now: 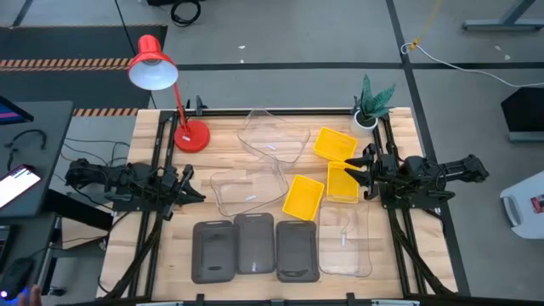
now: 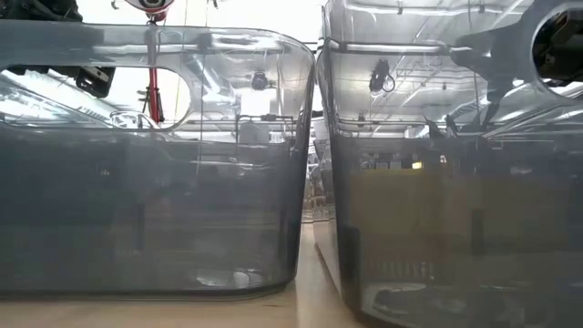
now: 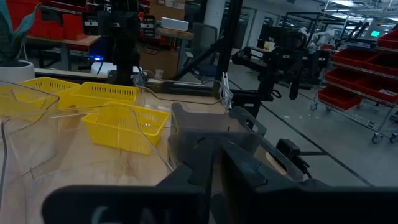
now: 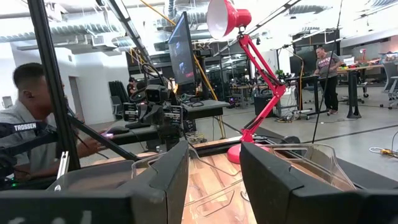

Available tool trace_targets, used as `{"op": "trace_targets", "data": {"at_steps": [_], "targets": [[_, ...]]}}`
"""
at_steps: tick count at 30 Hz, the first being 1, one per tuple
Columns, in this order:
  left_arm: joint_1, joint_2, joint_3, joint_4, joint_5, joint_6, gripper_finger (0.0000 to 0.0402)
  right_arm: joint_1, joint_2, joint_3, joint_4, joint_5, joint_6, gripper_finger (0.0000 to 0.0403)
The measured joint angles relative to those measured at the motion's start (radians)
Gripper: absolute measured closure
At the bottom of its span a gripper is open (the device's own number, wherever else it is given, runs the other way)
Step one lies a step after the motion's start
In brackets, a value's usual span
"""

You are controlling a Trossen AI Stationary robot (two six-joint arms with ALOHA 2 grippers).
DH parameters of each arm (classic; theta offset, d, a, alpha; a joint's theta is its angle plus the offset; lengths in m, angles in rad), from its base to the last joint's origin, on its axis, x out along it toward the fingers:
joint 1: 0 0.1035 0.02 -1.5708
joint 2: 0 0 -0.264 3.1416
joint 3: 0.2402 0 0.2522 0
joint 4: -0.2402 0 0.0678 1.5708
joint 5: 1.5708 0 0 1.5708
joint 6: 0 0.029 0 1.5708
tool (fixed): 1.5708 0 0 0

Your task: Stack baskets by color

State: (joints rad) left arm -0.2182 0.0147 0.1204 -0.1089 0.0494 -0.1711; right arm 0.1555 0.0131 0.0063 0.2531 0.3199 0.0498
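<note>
Three dark grey baskets [image 1: 255, 248] stand side by side on their bottoms at the table's near edge; two of them fill the low view [image 2: 146, 164]. Three yellow baskets [image 1: 303, 197] lie right of the middle, also seen in the left wrist view [image 3: 127, 127]. Clear baskets rest at the far middle [image 1: 272, 140], left of centre [image 1: 242, 191] and near right [image 1: 348, 242]. My left gripper [image 1: 195, 195] [image 3: 216, 162] waits shut at the table's left edge. My right gripper [image 1: 353, 172] [image 4: 214, 174] waits open at the right edge, beside a yellow basket [image 1: 342, 183], nothing between its fingers.
A red desk lamp [image 1: 191, 134] stands at the far left corner and a small potted plant [image 1: 370, 106] at the far right corner. Black frame rails [image 1: 153, 229] run along both sides of the table. A person sits beyond the table's left side [image 4: 28, 130].
</note>
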Motion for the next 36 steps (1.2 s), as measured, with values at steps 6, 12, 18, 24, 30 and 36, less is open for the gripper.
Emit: {"op": "trace_targets", "data": {"at_steps": [6, 12, 18, 24, 30, 36], "targets": [[0.0, 0.0, 0.0, 0.0, 0.0, 0.0, 0.0376, 0.0, 0.0, 0.0, 0.0, 0.0, 0.0, 0.0253], [0.0, 0.0, 0.0, 0.0, 0.0, 0.0, 0.0369, 0.0, 0.0, 0.0, 0.0, 0.0, 0.0, 0.0253], [0.0, 0.0, 0.0, 0.0, 0.0, 0.0, 0.0366, 0.0, 0.0, 0.0, 0.0, 0.0, 0.0, 0.0253], [0.0, 0.0, 0.0, 0.0, 0.0, 0.0, 0.0373, 0.0, 0.0, 0.0, 0.0, 0.0, 0.0, 0.0253], [0.0, 0.0, 0.0, 0.0, 0.0, 0.0, 0.0368, 0.0, 0.0, 0.0, 0.0, 0.0, 0.0, 0.0253], [0.0, 0.0, 0.0, 0.0, 0.0, 0.0, 0.0367, 0.0, 0.0, 0.0, 0.0, 0.0, 0.0, 0.0253]]}}
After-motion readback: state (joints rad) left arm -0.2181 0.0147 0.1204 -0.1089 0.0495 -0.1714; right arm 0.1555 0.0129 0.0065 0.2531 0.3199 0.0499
